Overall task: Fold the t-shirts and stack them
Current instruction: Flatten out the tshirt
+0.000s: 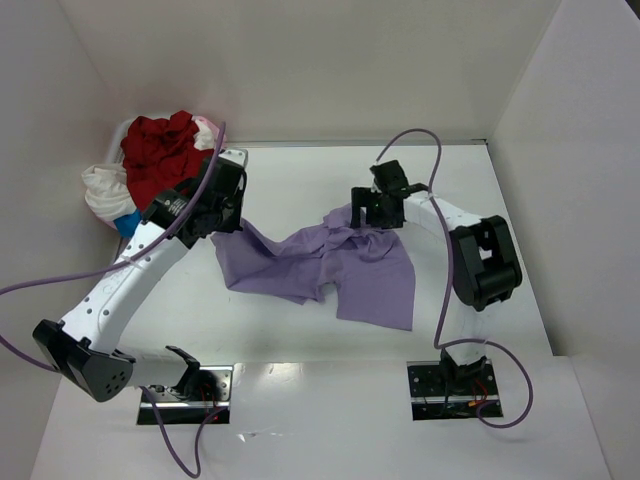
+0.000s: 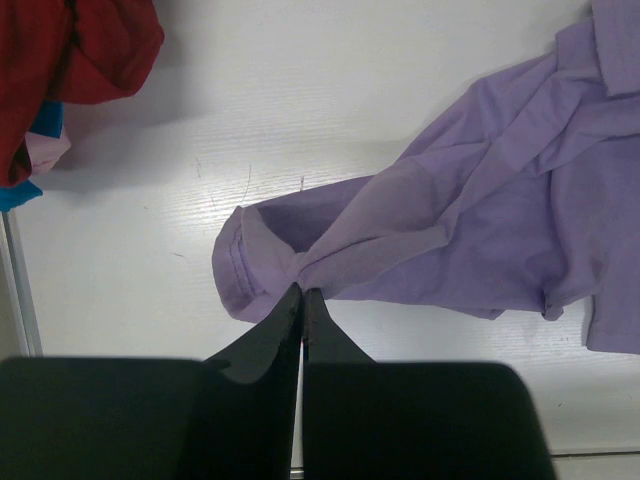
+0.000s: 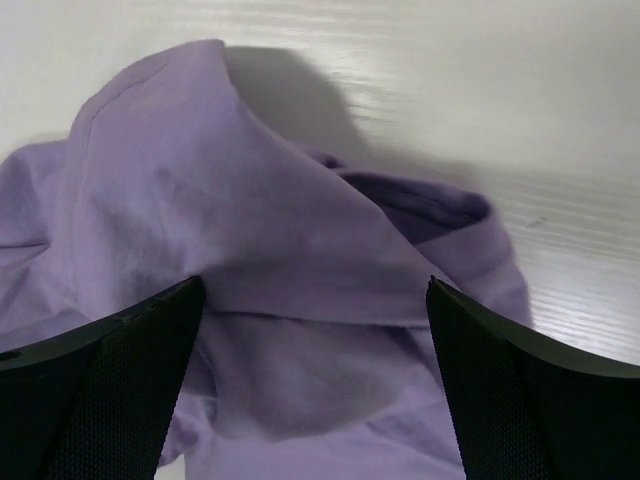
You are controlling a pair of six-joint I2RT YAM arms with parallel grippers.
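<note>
Lavender shirt: I see the lavender-purple soft cloth t-shirt (image 1: 330, 265) lying crumpled and partly spread on the white table (image 1: 300, 170), between my two arms.
Left gripper: my left gripper (image 2: 302, 292) has its fingers pressed together on a bunched edge of the lavender shirt, whose folds gather into the tips.
Right gripper: my right gripper (image 3: 315, 290) is spread wide, one finger on either side of a raised hump of the same shirt. I cannot tell whether the fingers touch the cloth.
Pile: at the far left corner a bright red cloth t-shirt (image 1: 160, 150) lies heaped over a white cloth t-shirt (image 1: 100, 190).
Under the pile: a pale pink cloth (image 2: 45, 150) and a blue item (image 2: 15, 192) peek out beneath the red one.
</note>
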